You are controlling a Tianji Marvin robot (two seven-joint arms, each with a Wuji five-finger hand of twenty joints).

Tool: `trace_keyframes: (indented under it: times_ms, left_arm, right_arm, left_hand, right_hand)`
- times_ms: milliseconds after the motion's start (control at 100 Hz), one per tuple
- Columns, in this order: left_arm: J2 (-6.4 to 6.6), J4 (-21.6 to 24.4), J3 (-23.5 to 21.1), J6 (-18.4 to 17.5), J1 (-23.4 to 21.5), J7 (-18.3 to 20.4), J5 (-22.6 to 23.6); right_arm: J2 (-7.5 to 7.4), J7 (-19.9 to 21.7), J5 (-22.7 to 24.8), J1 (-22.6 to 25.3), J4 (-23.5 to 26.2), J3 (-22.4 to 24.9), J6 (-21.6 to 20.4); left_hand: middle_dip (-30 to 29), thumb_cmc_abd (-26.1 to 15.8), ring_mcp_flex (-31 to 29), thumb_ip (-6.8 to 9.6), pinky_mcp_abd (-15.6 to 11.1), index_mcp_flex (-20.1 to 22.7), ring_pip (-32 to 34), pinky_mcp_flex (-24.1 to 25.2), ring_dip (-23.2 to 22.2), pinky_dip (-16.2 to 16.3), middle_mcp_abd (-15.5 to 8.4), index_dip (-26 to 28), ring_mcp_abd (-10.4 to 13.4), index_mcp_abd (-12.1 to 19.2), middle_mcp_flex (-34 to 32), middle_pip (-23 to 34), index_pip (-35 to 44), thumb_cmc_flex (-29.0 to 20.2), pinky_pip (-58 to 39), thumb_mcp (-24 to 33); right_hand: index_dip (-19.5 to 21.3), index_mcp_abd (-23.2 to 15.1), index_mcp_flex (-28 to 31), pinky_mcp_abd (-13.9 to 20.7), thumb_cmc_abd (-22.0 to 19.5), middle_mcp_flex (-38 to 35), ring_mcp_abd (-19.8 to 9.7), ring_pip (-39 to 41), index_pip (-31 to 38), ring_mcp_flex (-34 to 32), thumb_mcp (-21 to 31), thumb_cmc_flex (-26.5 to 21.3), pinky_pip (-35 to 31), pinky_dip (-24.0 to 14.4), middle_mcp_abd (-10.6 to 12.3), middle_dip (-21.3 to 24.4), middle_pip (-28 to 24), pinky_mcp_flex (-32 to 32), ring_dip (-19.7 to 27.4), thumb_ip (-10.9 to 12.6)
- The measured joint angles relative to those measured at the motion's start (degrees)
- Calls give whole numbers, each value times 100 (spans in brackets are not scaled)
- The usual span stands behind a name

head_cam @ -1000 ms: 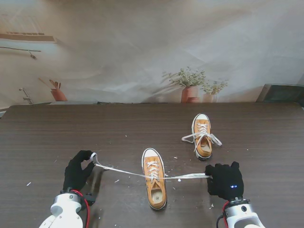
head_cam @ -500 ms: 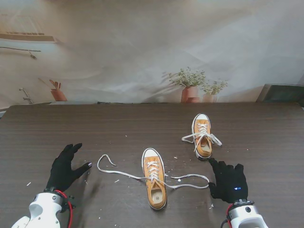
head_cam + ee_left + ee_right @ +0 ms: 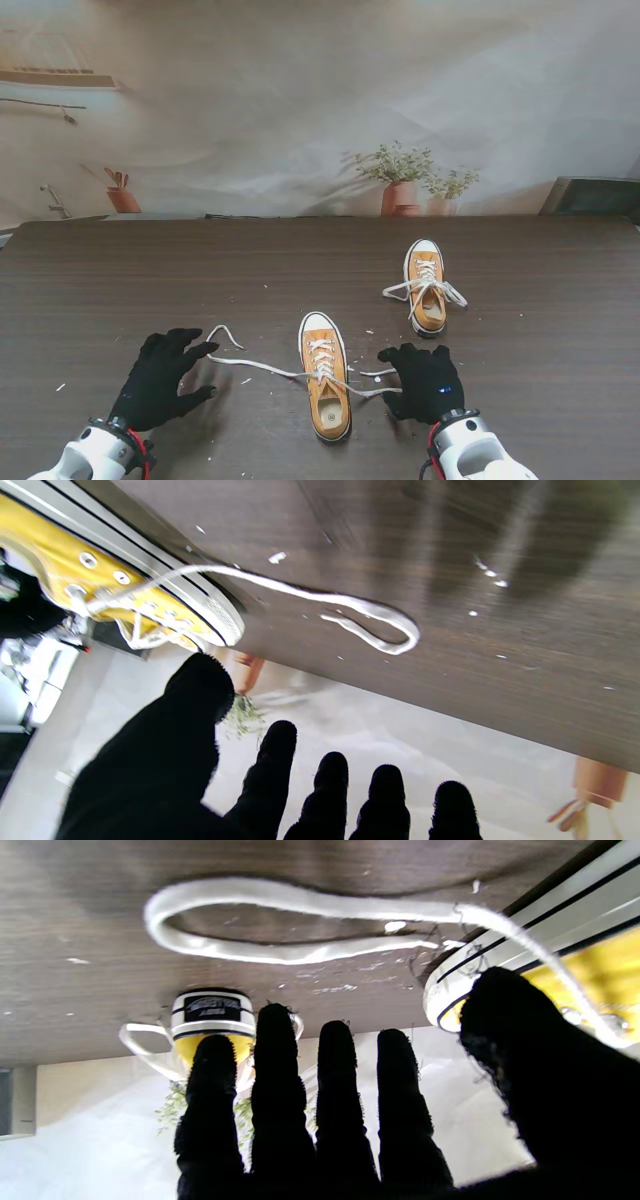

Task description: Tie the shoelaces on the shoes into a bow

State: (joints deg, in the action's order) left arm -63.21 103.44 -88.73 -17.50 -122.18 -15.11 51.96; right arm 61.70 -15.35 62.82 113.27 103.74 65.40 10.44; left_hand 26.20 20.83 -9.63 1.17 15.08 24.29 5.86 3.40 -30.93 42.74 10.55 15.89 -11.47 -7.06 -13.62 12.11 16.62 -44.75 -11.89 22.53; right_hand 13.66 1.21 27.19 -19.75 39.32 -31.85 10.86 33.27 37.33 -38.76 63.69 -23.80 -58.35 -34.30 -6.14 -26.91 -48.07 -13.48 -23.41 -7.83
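Dark woodgrain table [image 3: 120,270], yellow canvas shoe [image 3: 326,375], flat white laces [image 3: 240,361]

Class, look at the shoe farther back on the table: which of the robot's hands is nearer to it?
Right. The right hand lies just nearer to me than the far shoe; the left hand sits far across, beyond the near shoe.

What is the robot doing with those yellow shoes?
It is trying to tie a bow on the nearer yellow shoe. Right now neither hand holds anything: the left hand and the right hand are both open, one on each side of that shoe. Its white laces lie loose on the table, one folded into a loop on each side. The other yellow shoe sits farther away on the right, its laces in loops beside it.
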Motion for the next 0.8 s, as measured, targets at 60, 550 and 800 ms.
trace_keyframes:
  times_ms: [60,550,800]
  left_arm:
    - [23,74,89,0,-44,3,141]
    - [44,325,798,230,-155,-63,73]
    - [-6,229,800,-51,-155,-298,-69]
  right_arm:
    - [-6,98,-23,-120,-44,-156,60]
    - [-26,325,-358,-941,-478,-1311,646]
    - [67,2,-617,-1310,-775,-1631,836]
  left_hand:
    - [0,1,-60,-3,1,0,0,-9,0,1,0,51,0,0,-48,18,-3,0,0,0]
    - [-55,-85,-157,-50,10,297,12,-17,0,35,0,99,-81,0,-286,95,12,0,0,-101]
    - [-56,-163,-157,-50,21,499,27,-70,0,40,39,143,-186,0,-443,143,15,0,0,-212]
  right_hand:
    - [80,-2,51,0,0,-2,0,-1,0,0,0,0,3,0,0,3,1,-4,0,0]
    - [586,-79,805,0,-17,-300,54,165,119,-8,96,-5,-13,0,-4,21,-45,-203,-74,33]
    - [352,-834,2038,0,-437,-814,123,355,1791,-229,1,-533,-184,5,-7,23,-3,-303,-131,-755]
